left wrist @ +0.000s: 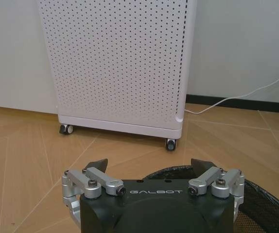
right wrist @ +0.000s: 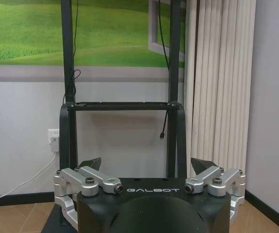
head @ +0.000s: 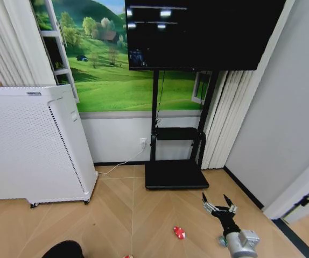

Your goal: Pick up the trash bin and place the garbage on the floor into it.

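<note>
1. We take the black TV stand (head: 173,173) on the wood floor as our landmark.
2. Our right gripper (head: 219,205) is held nearly level, well above the floor in front of the stand, its fingers spread wide and holding nothing.
3. From the right wrist, the same gripper (right wrist: 146,167) faces the stand's posts and shelf (right wrist: 122,106), with pleated curtains (right wrist: 219,87) on one side and a wall socket (right wrist: 54,137) on the other.
4. One piece of garbage, a red-and-white wrapper (head: 179,232), lies on the floor in front of the stand's base, apart from the right gripper and between it and the dark shape described next.
5. A dark rounded shape (head: 63,250) sits at the head view's lower edge, well to the left of the stand; we cannot tell what it is.
6. Our left gripper (left wrist: 149,167) has its fingers spread wide, with the mesh rim of the trash bin (left wrist: 268,208) just below and beyond them; whether they touch it, we cannot tell.
7. A white perforated air purifier (head: 30,142) on castors stands left of the stand, its white cable (head: 123,161) running to the wall.
</note>
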Robot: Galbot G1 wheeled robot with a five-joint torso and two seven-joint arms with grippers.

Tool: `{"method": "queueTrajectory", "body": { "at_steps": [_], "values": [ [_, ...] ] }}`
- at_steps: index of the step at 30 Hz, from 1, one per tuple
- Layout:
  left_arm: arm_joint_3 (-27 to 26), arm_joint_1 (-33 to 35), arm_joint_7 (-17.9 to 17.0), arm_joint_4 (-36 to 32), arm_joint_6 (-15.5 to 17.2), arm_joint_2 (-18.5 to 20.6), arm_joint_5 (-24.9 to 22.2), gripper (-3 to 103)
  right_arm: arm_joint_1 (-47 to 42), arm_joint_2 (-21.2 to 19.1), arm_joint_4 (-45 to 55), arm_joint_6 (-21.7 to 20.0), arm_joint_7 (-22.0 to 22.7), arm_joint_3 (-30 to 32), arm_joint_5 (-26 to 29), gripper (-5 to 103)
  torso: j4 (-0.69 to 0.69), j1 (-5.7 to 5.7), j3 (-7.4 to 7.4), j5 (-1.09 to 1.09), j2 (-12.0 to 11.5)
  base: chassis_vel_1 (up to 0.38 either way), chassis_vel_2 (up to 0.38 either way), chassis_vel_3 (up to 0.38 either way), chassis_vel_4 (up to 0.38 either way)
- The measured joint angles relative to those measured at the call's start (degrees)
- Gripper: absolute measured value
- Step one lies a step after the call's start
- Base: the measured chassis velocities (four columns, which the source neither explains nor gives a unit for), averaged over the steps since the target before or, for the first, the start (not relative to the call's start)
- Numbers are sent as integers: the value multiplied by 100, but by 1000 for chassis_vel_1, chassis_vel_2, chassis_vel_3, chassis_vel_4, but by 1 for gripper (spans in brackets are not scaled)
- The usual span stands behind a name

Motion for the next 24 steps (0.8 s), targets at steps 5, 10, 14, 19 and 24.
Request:
{"method": "queueTrajectory", "body": {
  "at_steps": [5,10,14,19,24],
  "values": [
    [3,-1,2,-1,-11,0,10,96,-7,-2,0,9,-1,5,1,100,0,-46,-95,0,-140,0,0,0,0],
    [3,13,19,-7,-17,3,11,96,-17,-1,0,16,-4,9,-2,100,0,-82,-163,0,-245,0,0,0,0],
    [3,14,22,-12,-18,3,11,93,-15,-3,-8,21,-4,10,-3,100,0,-109,-225,0,-334,0,0,0,0],
    [7,16,23,-24,-18,-5,12,96,-13,-2,-14,22,-4,5,-7,100,0,-138,-275,0,-412,0,0,0,0],
    [7,25,28,-43,-18,-20,12,96,-2,-4,-39,23,-4,-2,-9,100,0,-196,-396,0,-592,0,0,0,0]
  ]
}}
